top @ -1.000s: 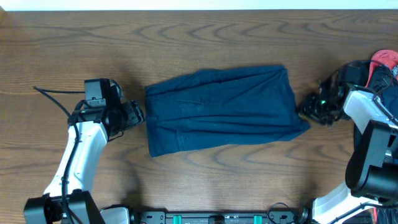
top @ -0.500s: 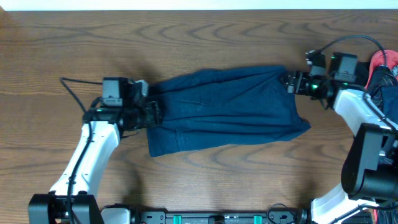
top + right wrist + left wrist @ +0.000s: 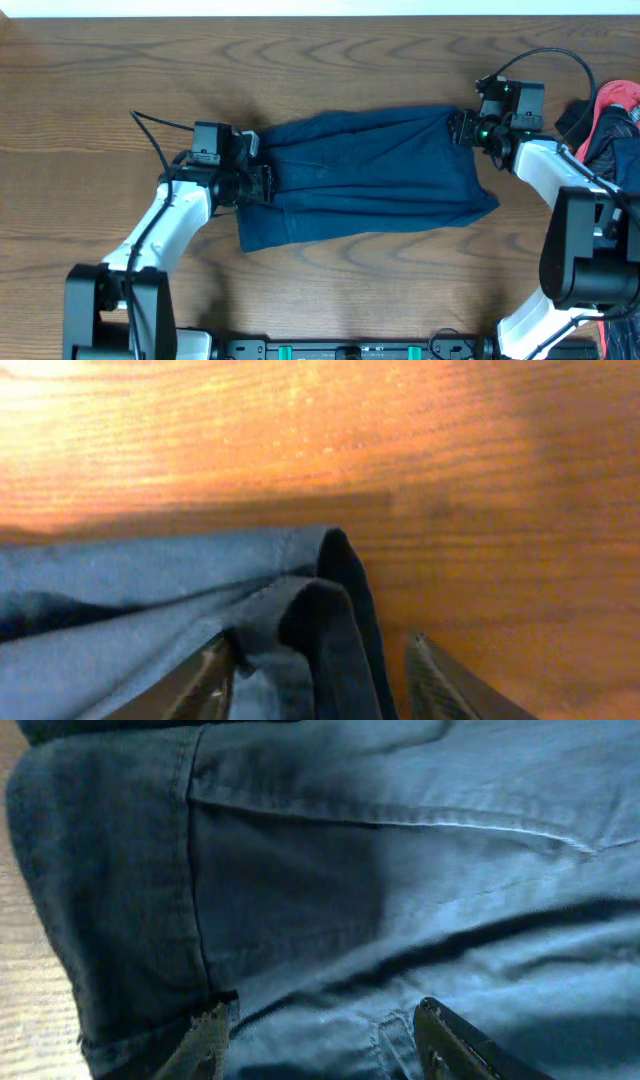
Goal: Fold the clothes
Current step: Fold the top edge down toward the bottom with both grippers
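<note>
The clothes [image 3: 360,175], dark navy shorts, lie folded lengthwise in the middle of the wooden table [image 3: 330,60]. My left gripper [image 3: 262,180] is over their left end, by the seam. In the left wrist view that gripper [image 3: 320,1020] stands open, cloth [image 3: 400,870] filling the space under and between its fingers. My right gripper [image 3: 462,130] is at the far right corner of the clothes. In the right wrist view it [image 3: 322,650] is open around the folded cloth edge [image 3: 150,590], with a gap of bare wood beside the right finger.
A red and dark bundle of other fabric [image 3: 615,110] lies at the right edge of the table, behind the right arm. A black cable [image 3: 150,130] trails from the left arm. Bare wood surrounds the clothes on all sides.
Both arms have moved in to the clothes: the left from the bare table onto the left end, the right up to the far right corner. The cloth barely shifted.
</note>
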{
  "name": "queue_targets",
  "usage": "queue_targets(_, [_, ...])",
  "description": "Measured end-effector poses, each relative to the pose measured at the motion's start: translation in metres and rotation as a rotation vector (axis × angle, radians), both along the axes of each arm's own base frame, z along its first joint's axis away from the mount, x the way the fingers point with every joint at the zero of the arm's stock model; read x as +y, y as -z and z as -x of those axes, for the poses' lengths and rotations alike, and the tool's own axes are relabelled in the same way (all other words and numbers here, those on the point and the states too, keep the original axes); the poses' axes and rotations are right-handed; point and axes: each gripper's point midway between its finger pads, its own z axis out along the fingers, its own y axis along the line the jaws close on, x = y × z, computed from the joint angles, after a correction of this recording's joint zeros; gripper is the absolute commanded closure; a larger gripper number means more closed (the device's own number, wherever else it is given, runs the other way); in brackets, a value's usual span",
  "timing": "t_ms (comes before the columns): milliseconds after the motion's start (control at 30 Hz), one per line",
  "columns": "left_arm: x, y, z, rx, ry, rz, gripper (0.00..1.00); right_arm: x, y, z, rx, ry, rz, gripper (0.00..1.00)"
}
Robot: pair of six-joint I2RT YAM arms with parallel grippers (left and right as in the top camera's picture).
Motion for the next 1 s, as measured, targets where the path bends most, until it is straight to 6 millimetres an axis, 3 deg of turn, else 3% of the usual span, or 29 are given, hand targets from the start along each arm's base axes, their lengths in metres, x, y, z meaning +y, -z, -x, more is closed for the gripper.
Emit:
queue_targets(200, [-0.001,-0.005,-0.024,-0.101,0.003,0.001,0.39,0.013,0.008,-0.003,-0.006,-0.050,-0.067,0.95])
queue_targets(233, [-0.002,-0.008,-0.030,-0.130,0.002,0.003,0.39,0.015,0.008,-0.002,-0.002,-0.054,-0.075,0.99])
queue_targets(433, [0.000,-0.011,-0.046,-0.195,-0.008,-0.010,0.39,0.013,0.009,0.000,0.008,-0.055,-0.092,0.99])
queue_targets(667, [0.001,0.031,-0.045,-0.111,-0.009,-0.027,0.43,-0.030,0.011,0.014,0.070,0.052,-0.079,0.99])
queue_targets(733, [0.000,0.034,-0.053,-0.127,-0.005,-0.023,0.44,-0.040,0.010,0.021,0.098,0.084,-0.073,0.99])
queue_targets(800, [-0.001,0.035,-0.059,-0.143,-0.005,-0.021,0.44,-0.043,0.011,0.029,0.129,0.096,-0.074,0.95])
queue_targets(900, [-0.001,0.034,-0.062,-0.156,-0.006,-0.019,0.44,-0.038,0.014,0.037,0.160,0.070,-0.096,0.59])
queue_targets(1000, [-0.001,0.034,-0.062,-0.157,-0.007,-0.019,0.44,-0.025,0.011,0.041,0.158,-0.009,-0.133,0.45])
